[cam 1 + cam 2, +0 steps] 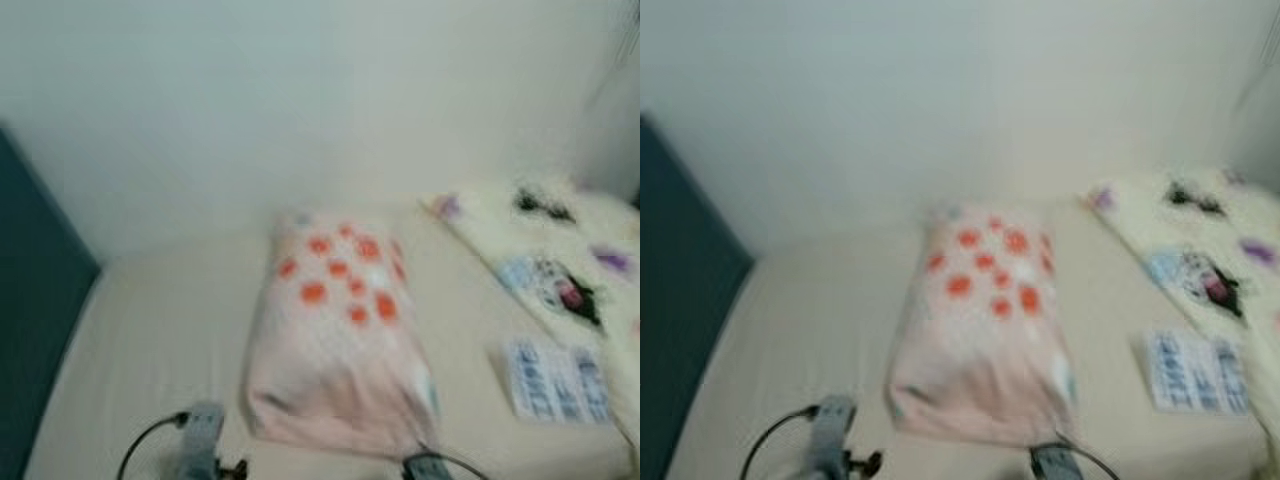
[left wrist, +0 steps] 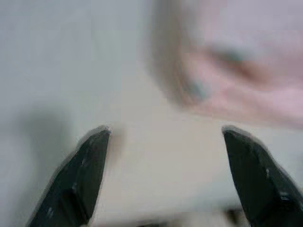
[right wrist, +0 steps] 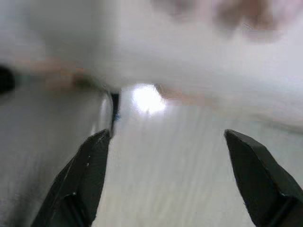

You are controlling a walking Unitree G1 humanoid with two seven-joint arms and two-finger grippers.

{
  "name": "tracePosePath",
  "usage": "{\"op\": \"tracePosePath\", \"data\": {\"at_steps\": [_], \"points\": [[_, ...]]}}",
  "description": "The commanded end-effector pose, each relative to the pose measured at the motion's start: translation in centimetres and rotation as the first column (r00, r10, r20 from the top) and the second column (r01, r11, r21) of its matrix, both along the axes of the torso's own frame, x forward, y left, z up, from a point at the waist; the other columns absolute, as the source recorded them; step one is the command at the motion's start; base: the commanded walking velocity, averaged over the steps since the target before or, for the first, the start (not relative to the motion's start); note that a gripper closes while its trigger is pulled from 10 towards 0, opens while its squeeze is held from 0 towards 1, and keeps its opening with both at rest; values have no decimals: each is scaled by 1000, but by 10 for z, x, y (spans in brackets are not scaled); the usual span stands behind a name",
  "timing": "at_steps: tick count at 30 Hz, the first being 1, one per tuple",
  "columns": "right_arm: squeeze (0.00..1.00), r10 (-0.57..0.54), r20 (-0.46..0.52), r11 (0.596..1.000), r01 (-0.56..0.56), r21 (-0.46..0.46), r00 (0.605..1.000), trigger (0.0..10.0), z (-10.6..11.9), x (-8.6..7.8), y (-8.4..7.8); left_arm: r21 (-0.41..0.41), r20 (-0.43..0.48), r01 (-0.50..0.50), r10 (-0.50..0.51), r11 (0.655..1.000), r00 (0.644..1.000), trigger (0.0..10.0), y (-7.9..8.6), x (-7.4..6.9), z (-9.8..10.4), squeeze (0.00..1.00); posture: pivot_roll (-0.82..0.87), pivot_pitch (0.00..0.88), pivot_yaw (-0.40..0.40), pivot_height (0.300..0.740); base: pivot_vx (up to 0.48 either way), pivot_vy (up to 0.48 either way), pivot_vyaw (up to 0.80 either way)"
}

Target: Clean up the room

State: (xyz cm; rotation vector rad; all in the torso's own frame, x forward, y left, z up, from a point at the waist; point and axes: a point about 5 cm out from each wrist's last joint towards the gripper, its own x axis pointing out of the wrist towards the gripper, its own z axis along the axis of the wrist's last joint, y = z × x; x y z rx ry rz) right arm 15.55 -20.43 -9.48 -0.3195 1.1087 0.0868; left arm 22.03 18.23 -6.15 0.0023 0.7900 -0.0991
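1. Pillow (image 1: 340,335): pale pink case with orange-red dots, lying lengthwise on the cream bed sheet (image 1: 150,340), its near end just beyond both arms and its far end towards the white wall (image 1: 300,100).
2. Left gripper (image 2: 165,179): fingers spread wide and empty, over bare sheet just beside the pillow's near corner.
3. Right gripper (image 3: 165,179): fingers likewise wide apart, holding nothing, off the bed's near edge, over the floor, close to the pillow's near edge.
4. Handling, as a judgement: the pillow looks soft, light and yielding, not fragile; it would sag if lifted at one point. Taking a pinch of the fabric at each near corner, one gripper to a side, seems the surest hold.
5. Patterned blanket (image 1: 560,260): cream, with dark and purple figures, lying on the robot's right; a bluish printed patch (image 1: 555,382) beside it.
6. Writing: the print is too blurred to read; no brand can be made out.
7. Dark teal panel (image 1: 30,300): borders the bed on the left.
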Motion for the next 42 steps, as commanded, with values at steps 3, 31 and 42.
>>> {"op": "tracePosePath", "data": {"at_steps": [3, 31, 42], "points": [[0, -27, -3, 999, 27, 18, 1000, 10000, -2, -4, 3, 1, -73, -4, 4, 1000, 997, 10000, 3, -15, -10, 0, -105, 0, 44, 710, 0, 0, 0], [0, -79, -16, 997, 79, -3, 997, 10000, -3, -10, -5, -8, -151, -39, 37, 999, 988, 10000, 5, -26, -17, 0, -116, 0, 52, 710, -13, 0, 0], [0, -87, -16, 996, 87, -2, 996, 10000, -4, -11, -4, -8, -134, -15, 14, 1000, 991, 10000, -1, -18, -13, 0, -118, 0, 59, 710, -440, 0, 0]]}}
